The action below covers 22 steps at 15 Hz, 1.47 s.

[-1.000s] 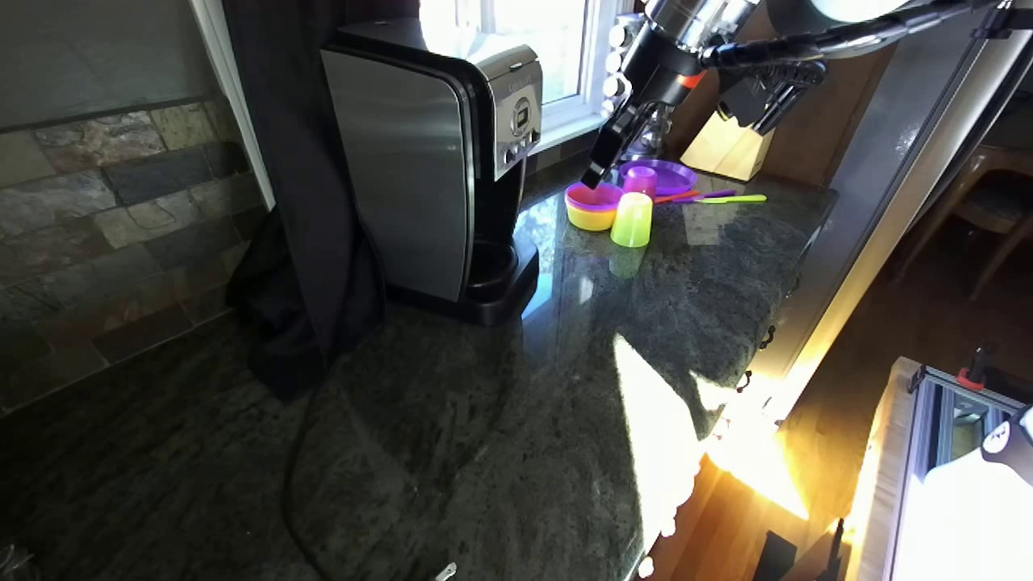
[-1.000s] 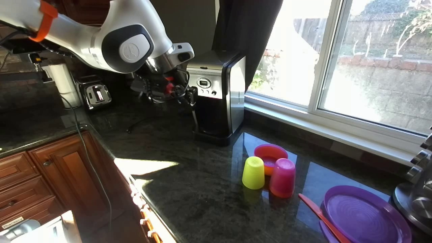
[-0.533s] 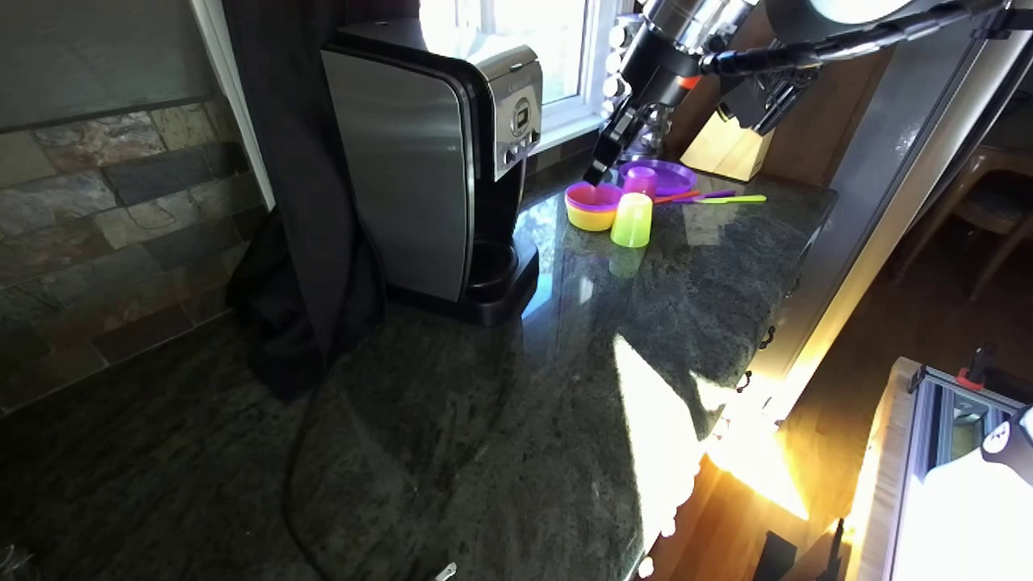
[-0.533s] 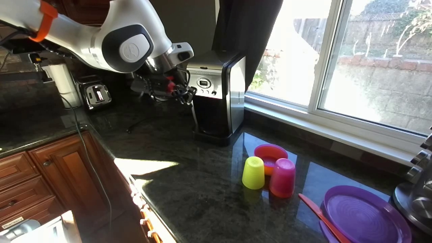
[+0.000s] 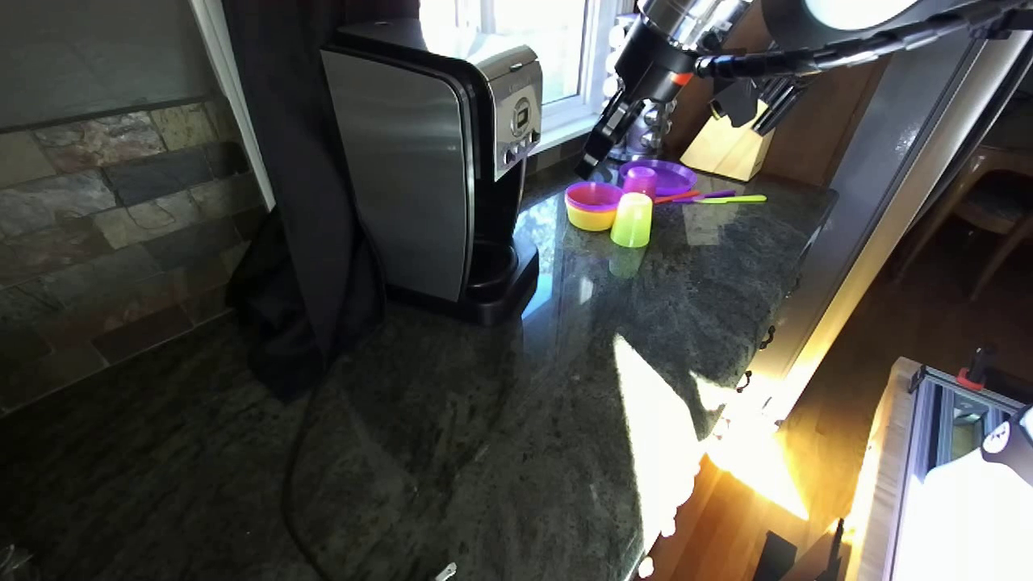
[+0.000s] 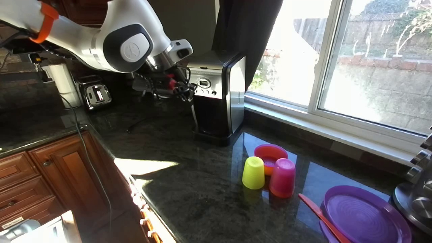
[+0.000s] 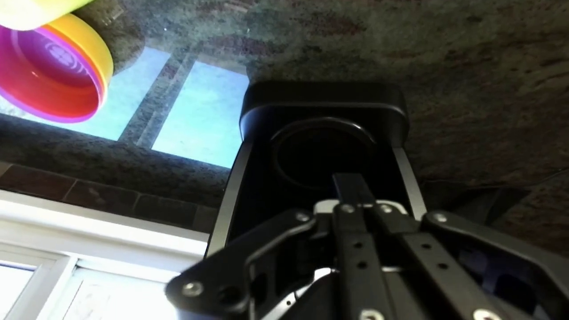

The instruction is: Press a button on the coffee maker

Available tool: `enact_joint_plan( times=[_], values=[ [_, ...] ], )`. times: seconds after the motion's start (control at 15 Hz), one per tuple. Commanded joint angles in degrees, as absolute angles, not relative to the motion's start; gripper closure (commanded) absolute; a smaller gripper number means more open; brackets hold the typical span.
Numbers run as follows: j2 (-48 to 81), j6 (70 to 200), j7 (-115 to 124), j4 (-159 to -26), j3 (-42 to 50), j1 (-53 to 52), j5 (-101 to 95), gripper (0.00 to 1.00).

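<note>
In an exterior view the coffee maker (image 5: 403, 169) stands upright on the counter (image 5: 581, 452) beside the window (image 5: 557, 48), its controls (image 5: 511, 156) facing outward, presumably to be in reach. My gripper (image 5: 587, 165) hangs angled down before the front face (image 5: 506, 129), seemingly apart from it; I judge this to be the approach, press not yet made. Count: one coffee maker; two cups, a green cup (image 5: 631, 222) and a pink cup (image 5: 640, 179), both mouth down, likely for steadiness; nested bowls (image 5: 591, 216), number unclear, stacked to save room I suppose; three utensils (image 5: 718, 194), red, purple, green; one knife block (image 5: 730, 153). Also in an exterior view: one toaster (image 6: 96, 96), one paper roll (image 6: 62, 84), one purple plate (image 6: 357, 212) with perhaps a second beneath; the front face carries one display (image 6: 204, 83) and at least three small controls; there my gripper overlaps its edge, so I cannot read contact. In the wrist view my two fingers (image 7: 355, 195) lie side by side, narrow, holding nothing that I can see; I read this as making one stiff tip for a small button. Beyond them is the coffee maker's base (image 7: 324, 95) with one round recess (image 7: 322, 153); the controls do not show here, so aim must be checked elsewhere
</note>
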<state>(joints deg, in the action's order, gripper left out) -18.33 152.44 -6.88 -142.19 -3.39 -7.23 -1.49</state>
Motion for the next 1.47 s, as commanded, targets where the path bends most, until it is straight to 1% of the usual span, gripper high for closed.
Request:
enact_joint_plan(
  times=[0.0, 0.33, 1.4],
  values=[
    [-16.49, 155.72, -6.16, -141.28, -4.31, -6.11, -3.72, 1.0],
    [-14.54, 158.15, -5.44, -139.82, -4.82, -5.51, -5.55, 1.0],
    [-9.82, 157.57, -6.31, -134.05, -5.25, -7.06, -3.23, 1.0]
  ],
)
